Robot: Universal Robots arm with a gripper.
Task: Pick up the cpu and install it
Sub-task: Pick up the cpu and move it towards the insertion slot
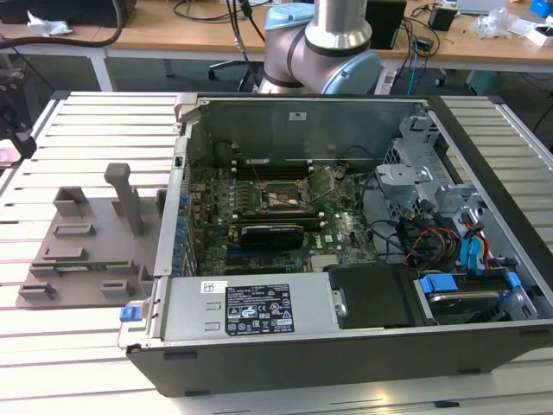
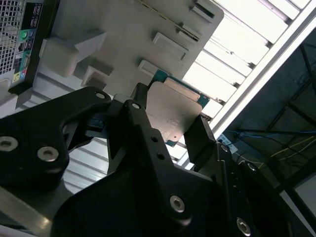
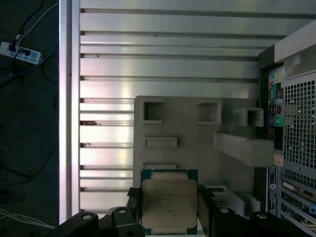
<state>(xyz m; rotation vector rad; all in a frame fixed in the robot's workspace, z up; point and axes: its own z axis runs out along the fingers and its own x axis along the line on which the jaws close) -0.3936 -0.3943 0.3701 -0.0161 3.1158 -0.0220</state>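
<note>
In the exterior view the computer case (image 1: 346,346) lies open on the slatted counter (image 1: 78,121), so that the motherboard (image 1: 337,229) faces upward and the socket (image 1: 281,201) can be reached from above. Its metal cover seems to stand raised (I judge this from the tilted plate beside it), which fits a socket waiting for its chip. The grey holder (image 1: 86,251) rests on the counter just beside the case, toward the exterior view's left. The arm (image 1: 324,43) rises behind the case.

In the second wrist view the gripper (image 2: 173,106) has its fingers (image 2: 143,128) drawn in narrow on two opposite edges of the cpu (image 2: 170,121). The metal top is turned to the camera and the chip sits flat between them. Holding by the edges leaves the underside free, I think, and keeps the chip level.

In the first wrist view the cpu (image 3: 169,207) is between the same two fingers, lifted above the grey holder and apart from it, not resting in any of its pockets. The back wall of the case is near, at one side. So the picking up looks done, and the cpu is not over the socket
</note>
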